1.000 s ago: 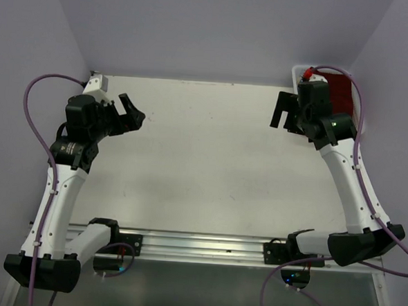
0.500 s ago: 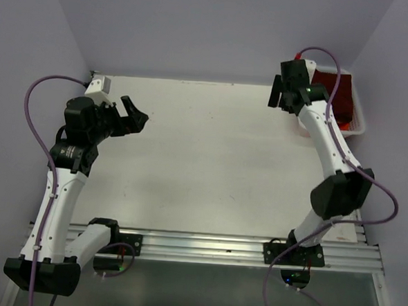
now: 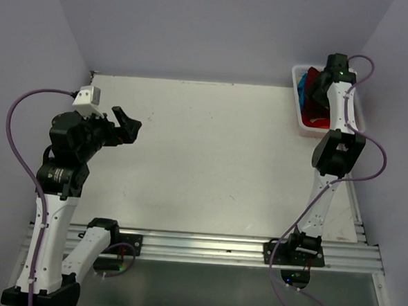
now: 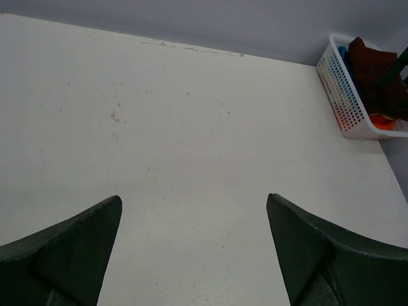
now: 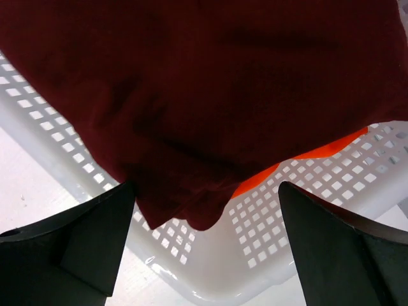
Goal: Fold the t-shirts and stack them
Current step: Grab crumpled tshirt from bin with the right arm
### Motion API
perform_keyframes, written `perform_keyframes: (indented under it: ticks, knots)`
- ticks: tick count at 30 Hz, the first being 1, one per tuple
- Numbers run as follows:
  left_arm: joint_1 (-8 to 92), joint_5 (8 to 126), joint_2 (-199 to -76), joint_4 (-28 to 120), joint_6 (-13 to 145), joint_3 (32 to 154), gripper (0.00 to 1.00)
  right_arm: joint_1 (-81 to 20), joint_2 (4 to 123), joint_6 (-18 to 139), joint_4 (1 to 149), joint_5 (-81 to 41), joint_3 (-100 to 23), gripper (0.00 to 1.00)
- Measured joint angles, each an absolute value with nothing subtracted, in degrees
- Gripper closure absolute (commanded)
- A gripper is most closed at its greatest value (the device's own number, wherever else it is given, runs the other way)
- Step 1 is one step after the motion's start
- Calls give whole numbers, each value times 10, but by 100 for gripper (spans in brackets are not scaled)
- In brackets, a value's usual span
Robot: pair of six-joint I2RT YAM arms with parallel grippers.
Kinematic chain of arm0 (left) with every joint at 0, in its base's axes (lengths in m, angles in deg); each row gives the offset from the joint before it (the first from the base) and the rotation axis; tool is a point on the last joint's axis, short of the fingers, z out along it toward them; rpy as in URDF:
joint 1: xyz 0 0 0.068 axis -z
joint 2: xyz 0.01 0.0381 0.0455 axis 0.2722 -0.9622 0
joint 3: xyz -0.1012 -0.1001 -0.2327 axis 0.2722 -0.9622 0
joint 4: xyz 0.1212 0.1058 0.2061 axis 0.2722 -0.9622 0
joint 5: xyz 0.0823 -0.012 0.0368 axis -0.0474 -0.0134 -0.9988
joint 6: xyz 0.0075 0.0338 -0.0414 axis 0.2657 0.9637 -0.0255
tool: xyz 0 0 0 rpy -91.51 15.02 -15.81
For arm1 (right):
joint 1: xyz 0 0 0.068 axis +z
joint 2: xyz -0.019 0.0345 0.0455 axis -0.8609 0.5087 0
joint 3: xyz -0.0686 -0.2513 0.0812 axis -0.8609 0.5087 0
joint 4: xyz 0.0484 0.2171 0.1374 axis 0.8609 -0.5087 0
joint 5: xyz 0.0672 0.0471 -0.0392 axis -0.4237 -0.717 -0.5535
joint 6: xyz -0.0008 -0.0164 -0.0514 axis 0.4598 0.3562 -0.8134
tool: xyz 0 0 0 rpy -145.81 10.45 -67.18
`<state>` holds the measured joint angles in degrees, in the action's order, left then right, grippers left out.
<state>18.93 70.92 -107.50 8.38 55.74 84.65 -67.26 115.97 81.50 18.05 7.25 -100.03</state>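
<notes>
Crumpled dark maroon t-shirt (image 5: 223, 95) fills the upper frame, apparently lying left-right, over an orange-red t-shirt (image 5: 312, 155) in the basket (image 5: 255, 255). The left gripper (image 4: 194, 252) and right gripper (image 5: 207, 220) gape wide, empty.

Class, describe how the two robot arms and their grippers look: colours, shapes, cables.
Both the left arm and right arm have white links and black joints, each with a looping purple cable. The left gripper and right gripper have two dark, wedge-shaped fingers. A white box tops the left wrist.

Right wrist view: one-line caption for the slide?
Open right gripper poised over the maroon t-shirt heaped in the white basket, an orange-red t-shirt peeking out beneath.
</notes>
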Motion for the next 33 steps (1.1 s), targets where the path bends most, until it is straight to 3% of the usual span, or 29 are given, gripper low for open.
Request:
perform_keyframes:
  ticks: [2,5,7,10,22,33]
  knots:
    - [189,707,-1064,85,559,842,0,-689,1160,818,184,55,-994,1]
    - [189,707,-1055,83,560,830,0,-704,1161,818,185,15,-999,12]
    - [189,706,-1057,82,560,825,0,-708,1172,816,186,-15,-1020,39]
    - [189,705,-1061,81,560,819,0,-712,1190,814,191,-57,-1041,100]
    - [189,704,-1061,79,560,813,0,-725,1158,829,237,-151,-966,100]
    - [189,710,-1055,82,559,794,0,-723,892,887,450,-327,-790,100]
